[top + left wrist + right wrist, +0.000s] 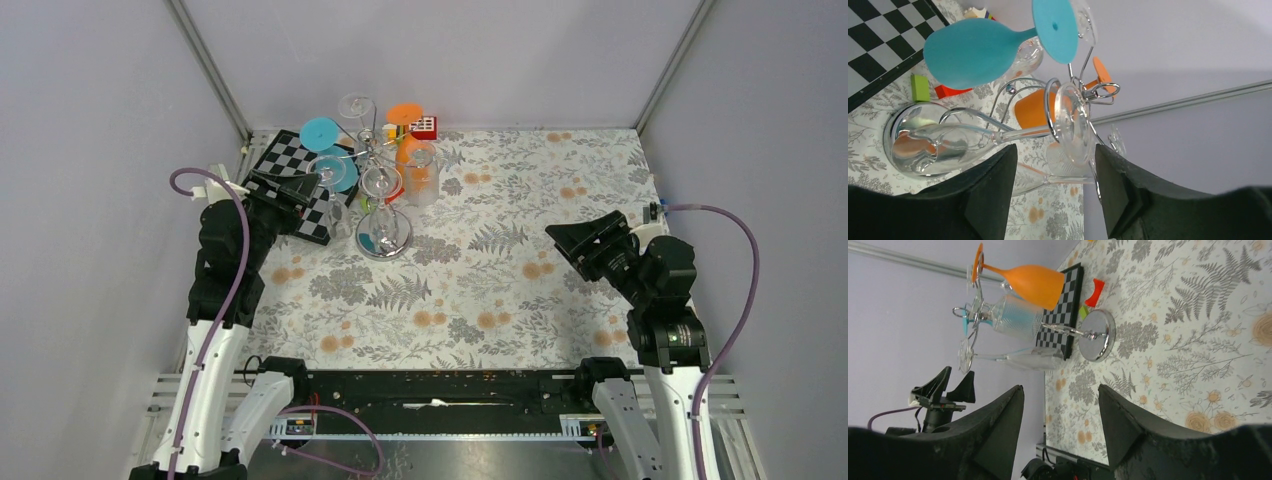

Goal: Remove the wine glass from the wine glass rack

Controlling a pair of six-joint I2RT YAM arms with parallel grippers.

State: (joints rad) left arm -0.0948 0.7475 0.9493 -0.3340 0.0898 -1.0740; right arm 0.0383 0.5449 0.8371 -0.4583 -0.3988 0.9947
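Looking first at the free room: my left gripper (303,186) has its jaws wide apart and holds nothing. It is near the rack (384,243) but does not touch it. Below this gripper lies a corner of the chessboard (285,158), and the side wall is close on its outer side, so the room there is narrow.

Just ahead of the fingers (990,195) the clear glass (943,145) hangs on the rack. Its foot sits in a wire loop, straight in front of the gap between the jaws. Its long axis runs up and down: the foot is on top in the loop, and the bowl points down toward the round base of the rack. In the left wrist view this axis lies nearly sideways, with the foot in the gap and the bowl beyond one finger.

Beside the clear glass, further ahead of the gripper, a teal glass (968,55) hangs the same way, and behind them is an orange glass (1035,110). I cannot tell if the glasses touch each other.

My right gripper (577,226) is also open and holds nothing. It is well apart from the rack, which stands far ahead of it, and a wide stretch of the table (480,290) lies between them.
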